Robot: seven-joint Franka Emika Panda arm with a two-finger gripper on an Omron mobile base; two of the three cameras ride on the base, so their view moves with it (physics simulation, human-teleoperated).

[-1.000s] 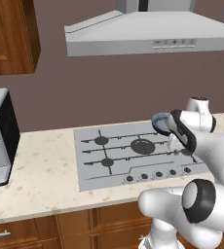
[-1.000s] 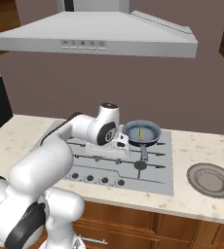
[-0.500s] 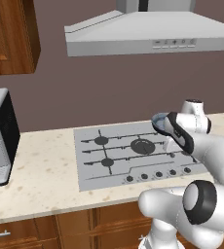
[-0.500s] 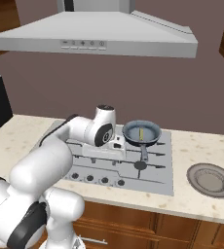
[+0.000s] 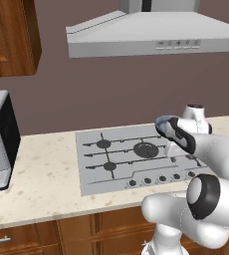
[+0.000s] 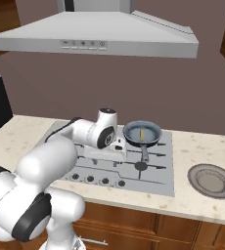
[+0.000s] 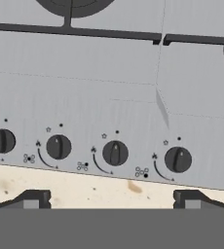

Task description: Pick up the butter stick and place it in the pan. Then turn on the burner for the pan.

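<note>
— Where's your gripper (image 7: 112,200)?

— Jaws wide and empty, hanging over the hob's (image 7: 109,87) front edge, above the row of knobs (image 7: 115,153).

— And the butter (image 6: 142,133)?

— In the pan (image 6: 142,133), at the hob's back right corner. Burner step now, I judge: choose that burner's knob, drop, pinch, turn.

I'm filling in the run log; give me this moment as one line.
stage: knob approach | butter stick: in pan | gripper: open, empty, above stove knobs
</note>
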